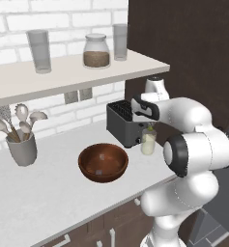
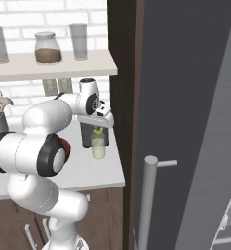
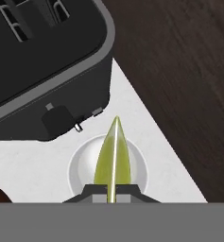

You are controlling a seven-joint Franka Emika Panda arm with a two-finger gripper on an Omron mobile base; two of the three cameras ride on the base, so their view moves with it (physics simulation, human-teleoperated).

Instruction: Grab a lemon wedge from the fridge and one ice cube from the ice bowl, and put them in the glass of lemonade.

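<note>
My gripper [image 3: 112, 191] is shut on a yellow-green lemon wedge [image 3: 112, 156] and hangs straight above the glass of lemonade [image 3: 82, 172], the wedge's tip pointing over the pale liquid. From the base, the gripper [image 1: 149, 126] holds the wedge [image 1: 150, 130] just over the glass [image 1: 148, 144], which stands on the counter in front of the black toaster [image 1: 121, 121]. The ice bowl [image 1: 103, 162], dark reddish wood, sits left of the glass with faint pale ice cubes [image 1: 102, 157] inside. The grey fridge [image 2: 185, 97] rises at the right.
A grey cup of utensils [image 1: 22, 147] stands at the counter's left. The shelf [image 1: 63, 75] above carries two tall glasses and a lidded jar [image 1: 96, 51]. A dark cabinet panel [image 2: 124, 73] borders the counter's right end, with the fridge's bar handle [image 2: 147, 205] close by.
</note>
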